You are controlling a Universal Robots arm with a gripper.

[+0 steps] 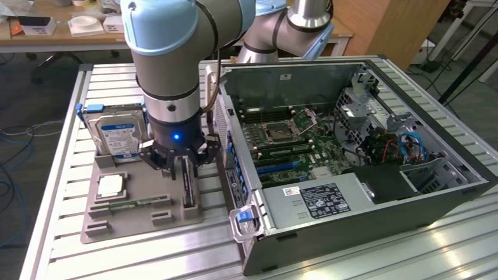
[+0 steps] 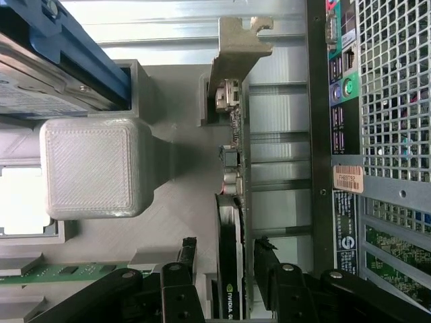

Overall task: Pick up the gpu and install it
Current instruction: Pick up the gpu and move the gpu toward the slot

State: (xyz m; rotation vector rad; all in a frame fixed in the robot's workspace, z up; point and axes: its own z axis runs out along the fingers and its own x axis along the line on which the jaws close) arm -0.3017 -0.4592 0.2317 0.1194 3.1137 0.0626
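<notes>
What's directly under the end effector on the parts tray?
The gpu, standing on edge in the grey tray. The end effector is open, with one jaw on each side of the card. The card itself covers its lower edge and the slot.

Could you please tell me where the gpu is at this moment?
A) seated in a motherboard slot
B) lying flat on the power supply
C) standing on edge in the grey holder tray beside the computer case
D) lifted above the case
C: the gpu stands on edge in the grey holder tray, with the open gripper straddling it.
</notes>
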